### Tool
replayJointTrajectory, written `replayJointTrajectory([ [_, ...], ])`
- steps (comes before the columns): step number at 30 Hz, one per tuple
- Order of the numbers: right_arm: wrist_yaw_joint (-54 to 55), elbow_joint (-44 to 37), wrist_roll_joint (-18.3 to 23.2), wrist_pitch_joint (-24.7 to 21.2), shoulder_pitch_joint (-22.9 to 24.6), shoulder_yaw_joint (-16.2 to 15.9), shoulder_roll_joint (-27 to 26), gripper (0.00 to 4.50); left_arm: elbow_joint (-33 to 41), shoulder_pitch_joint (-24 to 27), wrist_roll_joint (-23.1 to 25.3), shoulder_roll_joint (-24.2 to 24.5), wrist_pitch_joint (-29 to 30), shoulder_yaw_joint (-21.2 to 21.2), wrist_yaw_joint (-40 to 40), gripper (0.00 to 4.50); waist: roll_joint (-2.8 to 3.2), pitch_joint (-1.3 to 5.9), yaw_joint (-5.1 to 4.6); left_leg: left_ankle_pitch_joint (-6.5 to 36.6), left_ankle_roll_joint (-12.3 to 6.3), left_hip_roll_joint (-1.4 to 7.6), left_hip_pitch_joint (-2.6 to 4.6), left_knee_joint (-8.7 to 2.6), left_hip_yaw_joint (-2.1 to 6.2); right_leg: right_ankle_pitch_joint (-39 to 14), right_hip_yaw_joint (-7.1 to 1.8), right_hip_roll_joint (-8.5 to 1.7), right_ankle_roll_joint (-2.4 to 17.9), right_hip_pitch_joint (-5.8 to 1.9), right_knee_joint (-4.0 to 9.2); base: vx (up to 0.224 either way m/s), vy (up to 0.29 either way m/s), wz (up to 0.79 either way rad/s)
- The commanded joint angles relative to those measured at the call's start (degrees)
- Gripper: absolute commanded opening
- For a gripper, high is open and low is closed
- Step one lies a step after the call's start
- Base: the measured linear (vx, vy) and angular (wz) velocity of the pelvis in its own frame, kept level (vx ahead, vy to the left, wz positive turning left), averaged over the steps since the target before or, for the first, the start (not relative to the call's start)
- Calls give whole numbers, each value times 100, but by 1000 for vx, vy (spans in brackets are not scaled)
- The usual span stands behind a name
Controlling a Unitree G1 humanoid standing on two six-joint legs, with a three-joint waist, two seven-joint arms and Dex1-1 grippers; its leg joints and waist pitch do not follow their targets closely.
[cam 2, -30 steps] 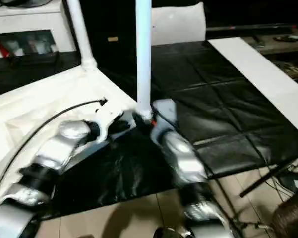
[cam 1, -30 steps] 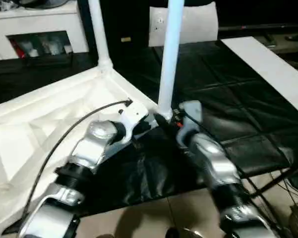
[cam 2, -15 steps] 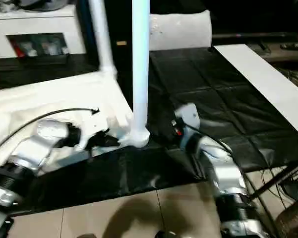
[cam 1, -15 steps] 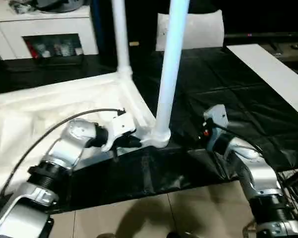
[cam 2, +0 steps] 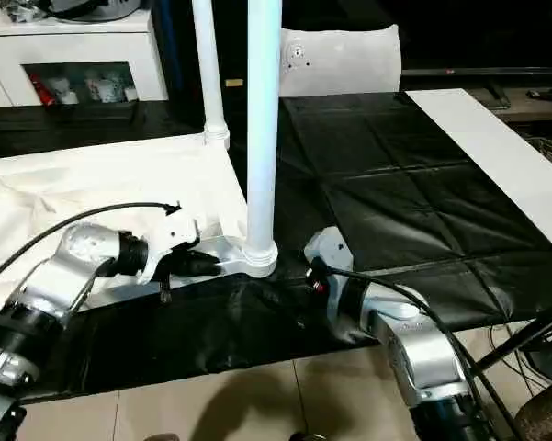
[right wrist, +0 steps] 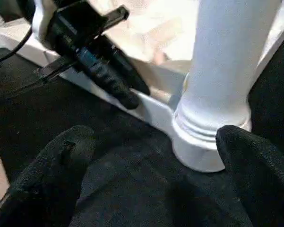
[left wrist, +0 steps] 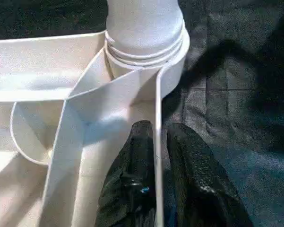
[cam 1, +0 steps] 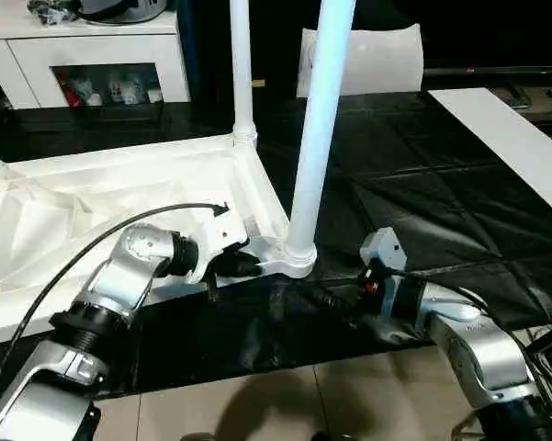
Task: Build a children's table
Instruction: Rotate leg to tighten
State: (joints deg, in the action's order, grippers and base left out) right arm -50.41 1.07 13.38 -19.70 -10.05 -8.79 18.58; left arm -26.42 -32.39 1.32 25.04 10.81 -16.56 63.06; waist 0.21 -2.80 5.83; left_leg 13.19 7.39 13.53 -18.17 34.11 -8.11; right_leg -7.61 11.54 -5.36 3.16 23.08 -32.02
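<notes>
Left tool [left wrist: 157, 142] pinches children's table [cam 1: 119, 197] rim (near leg) | right tool [right wrist: 151, 165] wide open, empty | writing: none legible

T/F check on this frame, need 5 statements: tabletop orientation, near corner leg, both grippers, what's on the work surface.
1. The small white plastic children's table lies top-down, ribbed underside up. True.
2. The near corner's white tubular leg lies flat on the black cover. False: it stands upright in the round corner socket.
3. The left gripper has its two black fingers astride the tabletop's thin side wall beside that socket. True.
4. The right gripper is clamped on the leg. False: its fingers stand wide apart, short of the socket, holding nothing.
5. A wrinkled black sheet covers the work table. True.
</notes>
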Motion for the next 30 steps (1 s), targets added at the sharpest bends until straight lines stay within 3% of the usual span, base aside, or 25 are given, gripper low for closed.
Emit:
replayJointTrajectory([
  [1,37,-106,-4,16,3,-11,18,450,-129,-112,48,-31,-45,89,-204,101,-4,391,7,752,-309,-68,-119,-379,-107,-2557,-310,-321,-241,-386,493,0,0,0],
  [9,113,-153,-24,8,9,-72,22,450,-311,-215,50,-151,107,36,-251,101,0,379,7,803,-302,-82,-107,-376,-112,-2682,-301,-324,-293,-382,527,0,0,0],
  [10,120,-157,-24,7,8,-80,20,450,-347,-228,45,-156,105,20,-230,101,25,378,8,823,-296,-77,-103,-377,-107,-2698,-297,-327,-302,-381,530,0,0,0],
  [12,129,-172,-16,-5,9,-87,14,450,-381,-233,16,-159,138,6,-171,101,8,379,3,838,-298,-85,-104,-372,-112,-2714,-291,-318,-328,-378,544,0,0,0],
  [13,133,-179,-16,-2,11,-96,12,450,-401,-228,8,-151,141,-4,-128,73,5,381,3,833,-285,-85,-106,-372,-110,-2710,-292,-321,-339,-380,539,0,0,0],
  [16,147,-177,-7,6,11,-106,14,450,-419,-212,8,-133,118,-8,-81,66,10,386,6,817,-292,-80,-108,-377,-105,-2667,-292,-323,-332,-387,533,0,0,0],
  [18,160,-175,-11,19,4,-102,19,450,-452,-216,41,-103,96,-27,-61,31,7,386,7,798,-292,-70,-113,-379,-103,-2626,-300,-326,-299,-386,518,0,0,0],
  [21,184,-158,-11,34,-16,-89,26,450,-508,-235,80,-77,64,-56,-43,16,-2,378,3,823,-294,-78,-107,-379,-107,-2686,-295,-325,-307,-380,530,0,0,0],
  [27,216,1,-30,111,-156,-19,57,450,-480,-236,150,58,-126,-139,138,7,-14,377,-22,845,-294,-91,-116,-372,-107,-2776,-280,-325,-403,-384,545,0,0,0],
  [30,212,140,-73,207,-287,28,105,450,-383,-161,184,202,-575,-293,518,7,-12,387,-32,780,-295,-75,-119,-383,-93,-2666,-300,-339,-348,-386,518,0,0,0],
])
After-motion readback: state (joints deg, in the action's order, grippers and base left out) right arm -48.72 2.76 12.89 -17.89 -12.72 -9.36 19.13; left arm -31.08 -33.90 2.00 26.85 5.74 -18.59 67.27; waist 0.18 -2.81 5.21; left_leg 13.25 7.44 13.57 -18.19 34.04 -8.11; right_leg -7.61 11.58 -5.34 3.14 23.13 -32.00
